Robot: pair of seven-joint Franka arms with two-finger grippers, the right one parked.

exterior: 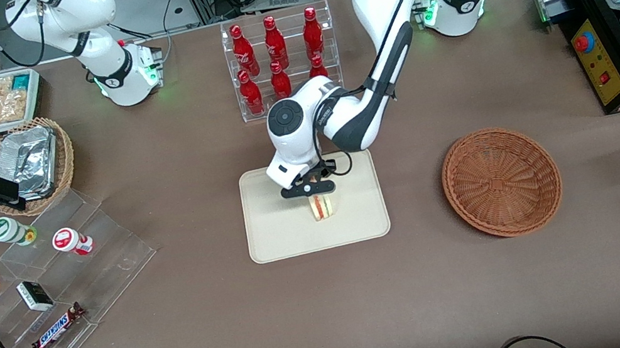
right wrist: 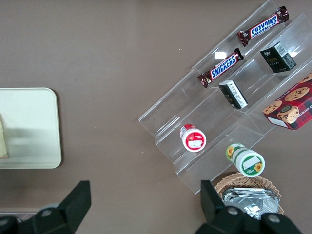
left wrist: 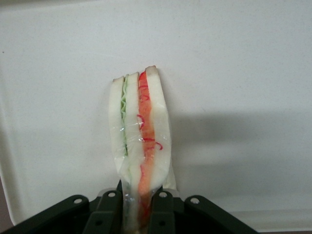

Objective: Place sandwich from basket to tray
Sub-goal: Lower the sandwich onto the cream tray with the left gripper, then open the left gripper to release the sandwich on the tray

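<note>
Over the tray (exterior: 270, 238) the gripper (exterior: 314, 193) hangs with its fingers (left wrist: 108, 214) pinched tight on one end of the sandwich (exterior: 322, 206) — bread, red and green filling squeezed between them under clear wrap. Sandwich stands on edge near the tray's middle; whether its lower end touches the tray surface, cannot tell. Basket (exterior: 501, 181) sits on the brown table (exterior: 214, 318) well apart from the tray, toward the working arm's end. Rack of red bottles (exterior: 278, 58) stands farther from the front camera than the tray.
</note>
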